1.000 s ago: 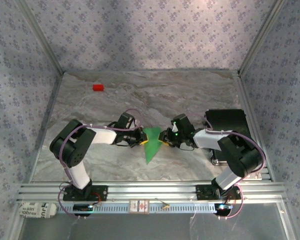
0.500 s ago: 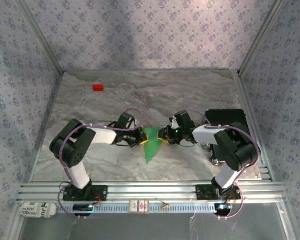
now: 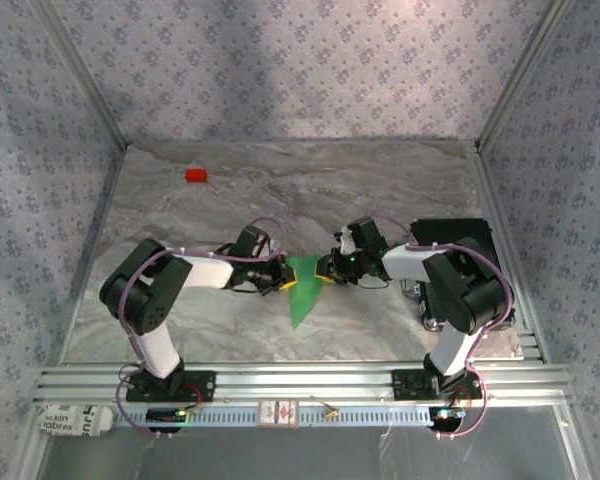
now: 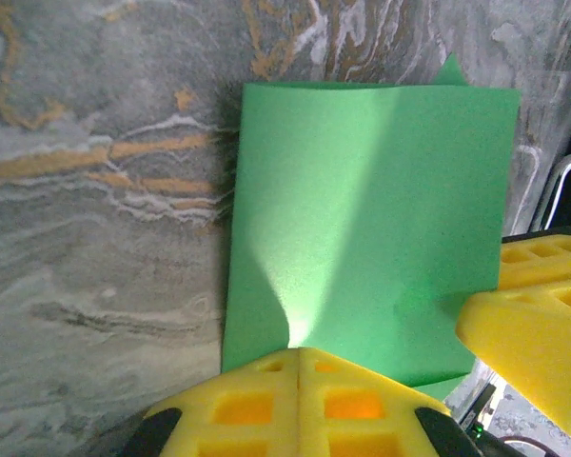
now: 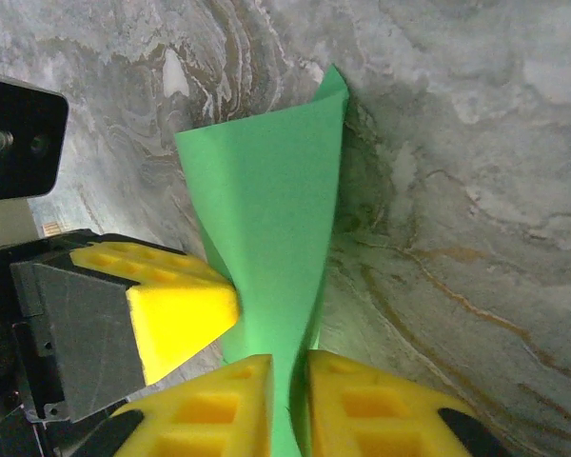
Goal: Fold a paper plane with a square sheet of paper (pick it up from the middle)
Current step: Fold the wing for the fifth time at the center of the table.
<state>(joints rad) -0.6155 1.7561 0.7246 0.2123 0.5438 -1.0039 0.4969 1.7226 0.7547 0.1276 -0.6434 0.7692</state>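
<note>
Green paper (image 3: 302,290), folded into a pointed wedge, is at the middle of the marble-patterned table (image 3: 380,180), between the two grippers. In the top view its wide end lies between the fingers and its tapered tip points toward the near edge; whether the tip touches the surface cannot be determined. Left gripper (image 4: 298,357): jaws pressed fully together, yellow pads meeting at a single seam. The paper emerges from that seam, so it is clamped on its left side. Right gripper (image 5: 287,367): jaws drawn to a narrow slot, with the green sheet running down between the two yellow pads, which are still closing around it on its right side. The grippers face each other at close range, with only the paper separating them. In the left wrist view the paper spreads as a broad panel with a bright band down its centre; in the right wrist view it narrows toward the pads and ends in a raised corner. A small red block (image 3: 196,175) lies at the far left of the table, well apart. A black box (image 3: 455,238) sits behind the right arm.
</note>
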